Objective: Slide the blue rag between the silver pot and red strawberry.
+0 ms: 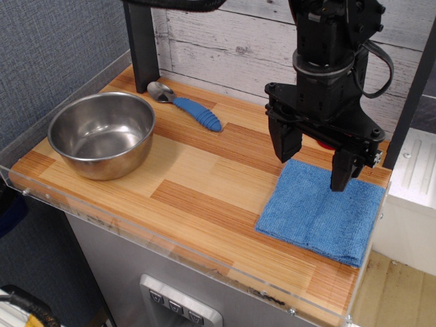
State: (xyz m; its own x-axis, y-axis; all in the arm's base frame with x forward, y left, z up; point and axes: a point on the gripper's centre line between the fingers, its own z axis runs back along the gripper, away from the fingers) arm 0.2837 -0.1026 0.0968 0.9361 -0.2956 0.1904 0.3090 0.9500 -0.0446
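The blue rag [320,212] lies flat at the front right of the wooden table. The silver pot [102,133] stands at the left, empty. Only a red sliver of the strawberry [328,144] shows behind my gripper, near the back right. My black gripper [313,167] hangs over the rag's far edge with its two fingers spread apart. The right fingertip [338,183] is well above the cloth. Nothing is between the fingers.
A spoon with a blue ribbed handle [197,113] lies at the back, right of the pot. A black post [142,44] stands at the back left. A clear acrylic lip [170,238] runs along the table's front edge. A white block [415,170] sits right of the table.
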